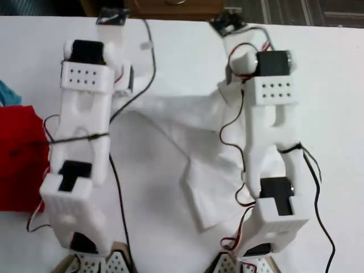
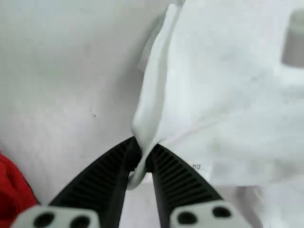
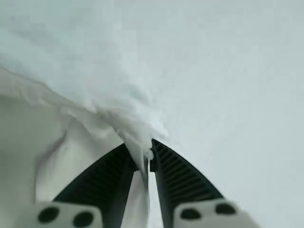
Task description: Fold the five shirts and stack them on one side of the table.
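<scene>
White shirt (image 2: pixel 228 95) pinched at two edges.
Left gripper (image 2: pixel 141 159), right gripper (image 3: pixel 142 156): jaws nearly closed on soft wrinkled folds (ribbed black fingers (image 2: pixel 107 178)).

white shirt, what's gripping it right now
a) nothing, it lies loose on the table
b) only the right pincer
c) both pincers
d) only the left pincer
c: the left pincer and the right pincer are each shut on a bunched fold of the white shirt, as each wrist view shows.
</scene>
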`<state>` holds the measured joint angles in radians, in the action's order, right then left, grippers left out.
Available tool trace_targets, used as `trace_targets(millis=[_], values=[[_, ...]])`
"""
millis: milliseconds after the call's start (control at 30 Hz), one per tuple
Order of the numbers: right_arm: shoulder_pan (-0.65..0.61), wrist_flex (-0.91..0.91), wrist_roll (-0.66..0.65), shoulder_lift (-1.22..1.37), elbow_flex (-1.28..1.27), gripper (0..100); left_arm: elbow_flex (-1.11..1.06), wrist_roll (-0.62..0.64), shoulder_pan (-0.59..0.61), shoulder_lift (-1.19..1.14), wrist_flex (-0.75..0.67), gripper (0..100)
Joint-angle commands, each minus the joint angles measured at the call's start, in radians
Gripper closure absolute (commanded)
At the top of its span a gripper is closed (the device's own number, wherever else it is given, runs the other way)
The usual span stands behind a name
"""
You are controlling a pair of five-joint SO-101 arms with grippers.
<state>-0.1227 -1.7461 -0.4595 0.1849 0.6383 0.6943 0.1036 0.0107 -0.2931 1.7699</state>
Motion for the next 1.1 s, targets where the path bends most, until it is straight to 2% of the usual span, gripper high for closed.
trace_targets(millis=[0,333,567,767,1067], values=[[0.035,-0.021,-0.006,-0.051,0.124,97.9,0.042,-0.011,-0.008,0.129,0.018,98],[0.077,-0.021,-0.015,-0.05,0.381,97.9,0.051,-0.011,0.025,0.457,0.015,98],[0.071,-0.013,-0.015,-0.021,0.373,97.9,0.05,-0.012,0.025,0.658,0.015,98],[0.059,0.076,-0.015,0.16,0.219,97.9,0.042,-0.011,0.025,0.606,0.014,98],[-0.039,0.107,-0.015,0.512,0.207,97.7,-0.028,-0.011,0.058,0.341,0.014,98]])
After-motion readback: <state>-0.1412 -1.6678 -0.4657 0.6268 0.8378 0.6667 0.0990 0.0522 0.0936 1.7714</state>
